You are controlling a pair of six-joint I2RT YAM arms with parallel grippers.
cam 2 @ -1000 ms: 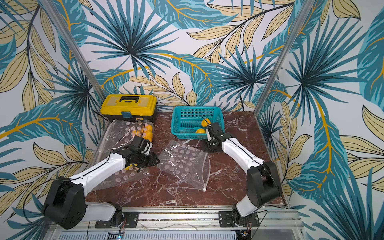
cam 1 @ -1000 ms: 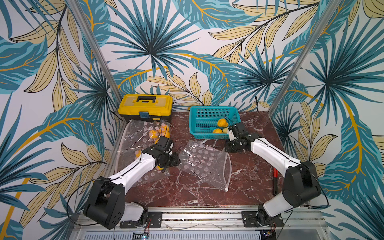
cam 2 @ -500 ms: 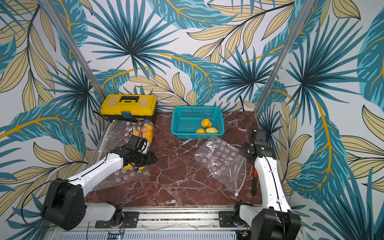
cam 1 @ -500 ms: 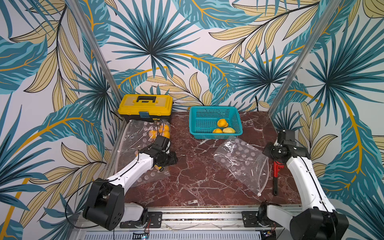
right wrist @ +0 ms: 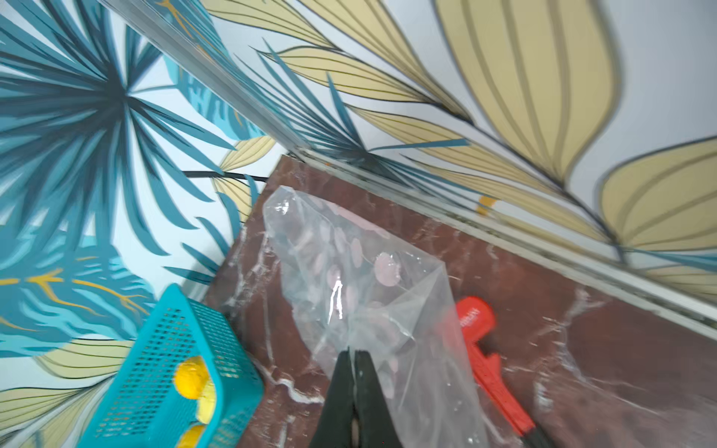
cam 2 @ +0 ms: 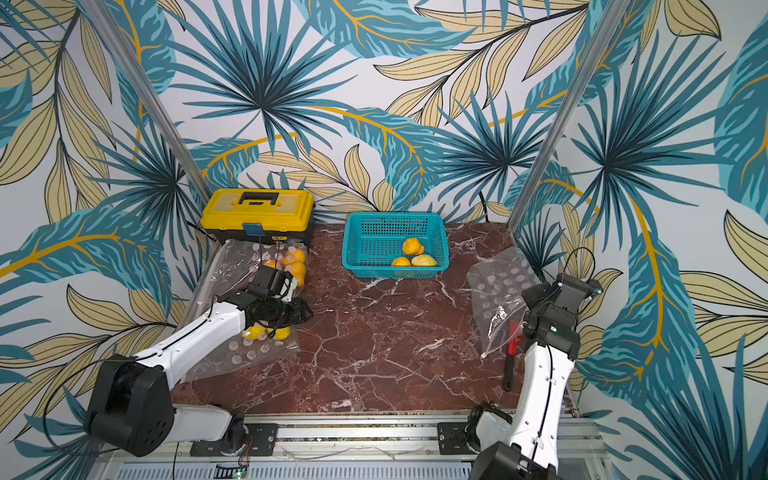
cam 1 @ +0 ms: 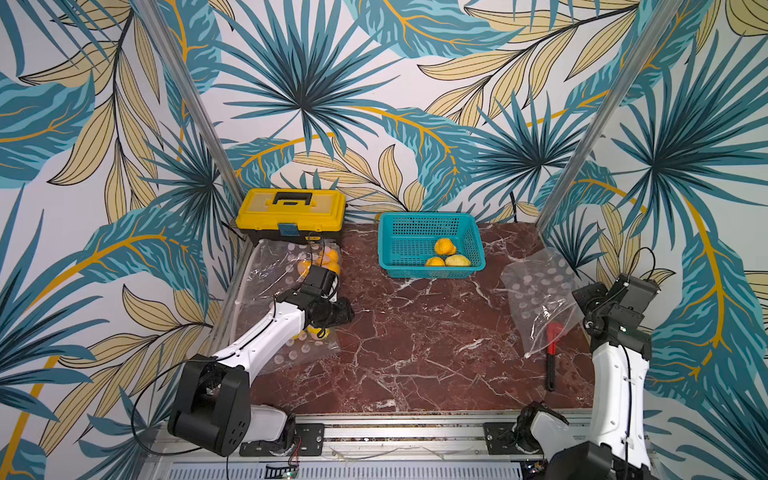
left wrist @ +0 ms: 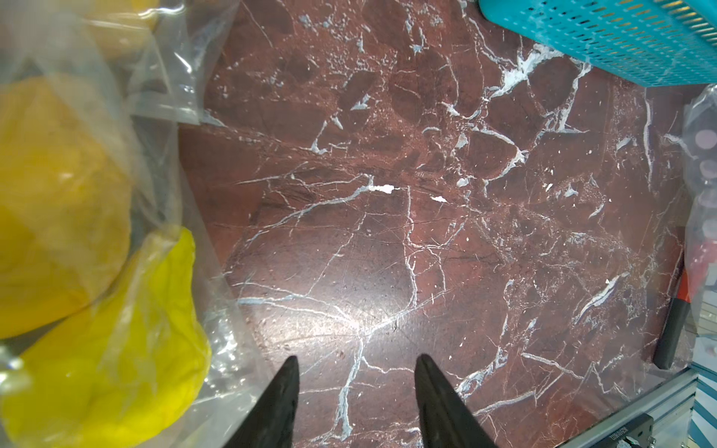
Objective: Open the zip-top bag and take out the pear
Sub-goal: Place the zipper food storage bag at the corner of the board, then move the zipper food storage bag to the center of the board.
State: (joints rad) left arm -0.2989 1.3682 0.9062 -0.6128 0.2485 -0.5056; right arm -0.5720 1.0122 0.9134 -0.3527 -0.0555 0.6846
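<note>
Right tool [right wrist: 354, 351] clamped tight on an edge of the dotted bag [right wrist: 349, 267]. The bag hangs slack at the tabletop's [left wrist: 388, 194] right edge, partly over a red wrench [right wrist: 474, 318], and looks empty. Pale fruit in the basket [cam 1: 399, 241] at the back edge is likely the pear [cam 1: 457, 260], can't confirm. Left tool [left wrist: 357, 362] has jaws apart, nothing between, over bare marble beside a full bag [left wrist: 155, 240] near the left edge. Best: lower the bag flat, clear of the wrench, then let go. No flinging.

Left hand [left wrist: 357, 358], fingers apart, over marble table [left wrist: 426, 232] beside bagged yellow fruit [left wrist: 58, 201]
</note>
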